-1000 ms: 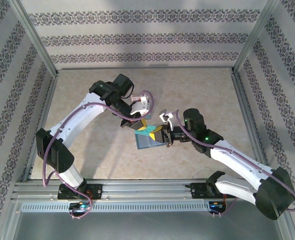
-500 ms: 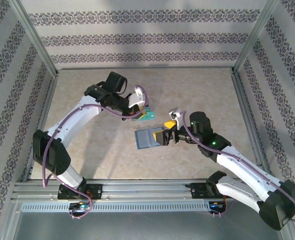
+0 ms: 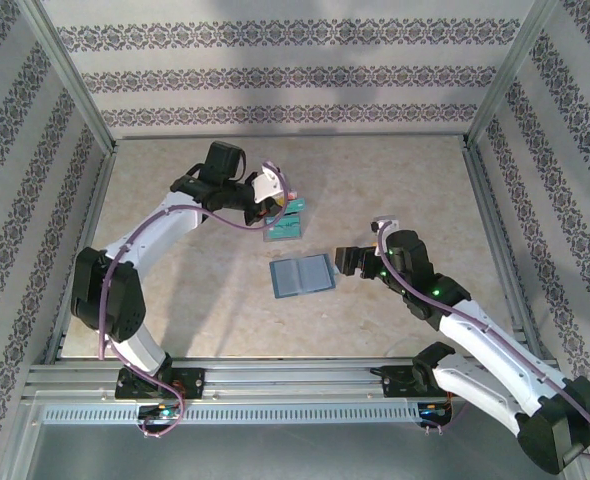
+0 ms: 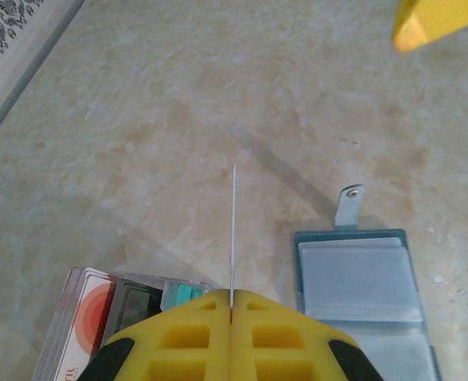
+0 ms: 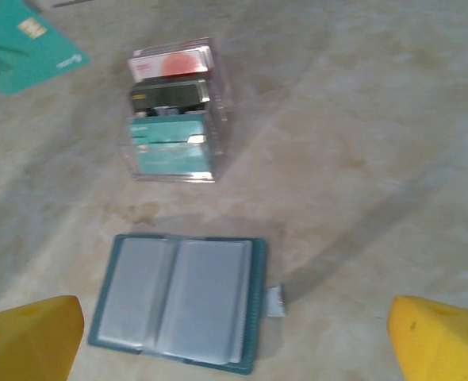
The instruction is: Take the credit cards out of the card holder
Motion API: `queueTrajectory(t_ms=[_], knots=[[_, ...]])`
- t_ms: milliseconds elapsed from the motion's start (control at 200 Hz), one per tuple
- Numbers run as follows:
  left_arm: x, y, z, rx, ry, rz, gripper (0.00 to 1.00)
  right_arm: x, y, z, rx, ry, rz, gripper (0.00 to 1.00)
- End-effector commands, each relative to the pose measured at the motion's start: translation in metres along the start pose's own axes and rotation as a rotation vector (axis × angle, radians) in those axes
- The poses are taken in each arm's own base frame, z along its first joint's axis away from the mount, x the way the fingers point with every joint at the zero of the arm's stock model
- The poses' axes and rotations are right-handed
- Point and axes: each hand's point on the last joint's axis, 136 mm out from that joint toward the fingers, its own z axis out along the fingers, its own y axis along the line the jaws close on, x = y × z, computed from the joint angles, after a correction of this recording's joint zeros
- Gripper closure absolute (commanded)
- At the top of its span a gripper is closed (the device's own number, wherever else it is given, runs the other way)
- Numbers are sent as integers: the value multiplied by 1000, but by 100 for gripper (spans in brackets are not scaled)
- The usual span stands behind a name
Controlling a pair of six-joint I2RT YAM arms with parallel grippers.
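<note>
The card holder (image 3: 303, 277), apparently emptied, lies at the middle of the table (image 3: 395, 180), the right gripper (image 3: 347, 262) now wide open and empty, while a teal credit card (image 5: 28, 44) is carried to the stack of removed cards (image 5: 173, 111), pinched in the closed left gripper (image 4: 232, 300).

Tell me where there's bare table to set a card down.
Bare: the far right of the table, beyond the card holder, and the near strip before it. Crowded: around the card stack, where the left fingers hold a teal card.
</note>
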Motion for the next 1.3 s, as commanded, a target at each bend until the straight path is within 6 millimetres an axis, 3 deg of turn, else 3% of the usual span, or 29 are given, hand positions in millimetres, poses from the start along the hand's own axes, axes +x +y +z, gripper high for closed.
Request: queueTrajectory(t_ms=[0,195,570,1294], knots=[[6,18,9,-25,-25,77,100,-3,-27,-7,138,-37,59,2],[30,17,25,80,43,16,100,-4,-31,-11,145,-50,78,2],[66,24,49,117,100,-63,100,-7,-34,-18,155,-76,105,2],[92,31,56,162,127,-126,100,-7,-36,-22,164,-77,114,2]])
